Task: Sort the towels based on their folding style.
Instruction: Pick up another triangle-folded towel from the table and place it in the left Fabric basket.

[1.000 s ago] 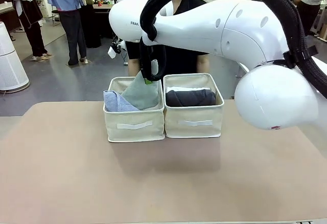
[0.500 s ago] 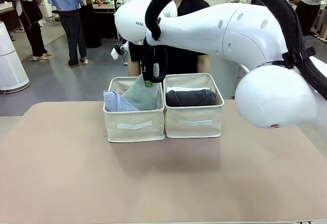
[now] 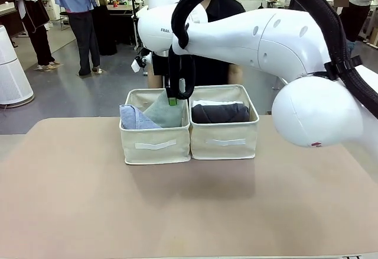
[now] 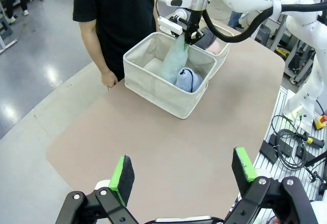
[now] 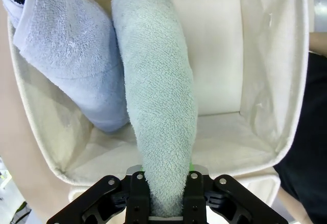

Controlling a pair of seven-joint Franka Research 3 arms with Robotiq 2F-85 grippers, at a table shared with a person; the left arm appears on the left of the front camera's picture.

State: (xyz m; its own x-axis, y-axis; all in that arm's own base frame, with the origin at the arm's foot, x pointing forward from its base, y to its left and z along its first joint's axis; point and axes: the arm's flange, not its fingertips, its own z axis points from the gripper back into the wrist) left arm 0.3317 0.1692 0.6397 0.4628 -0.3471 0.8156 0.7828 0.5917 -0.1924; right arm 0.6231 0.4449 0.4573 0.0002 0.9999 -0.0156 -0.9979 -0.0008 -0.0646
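My right end effector pinches the pale grey-green cone towel over the left bin, at twelve o'clock on the table. The towel's base seems to rest inside beside the lavender-blue towel, so next I release; my left end effector hangs spread, holding nothing.

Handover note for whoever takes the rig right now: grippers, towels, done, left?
Right gripper: shut on the pale green cone towel, hanging into the left bin beside the lavender-blue cone towel.
Left gripper: open, holding nothing, over the table's near side.
Right bin: dark grey rolled towel, white one behind.
Left: release the green towel, withdraw.
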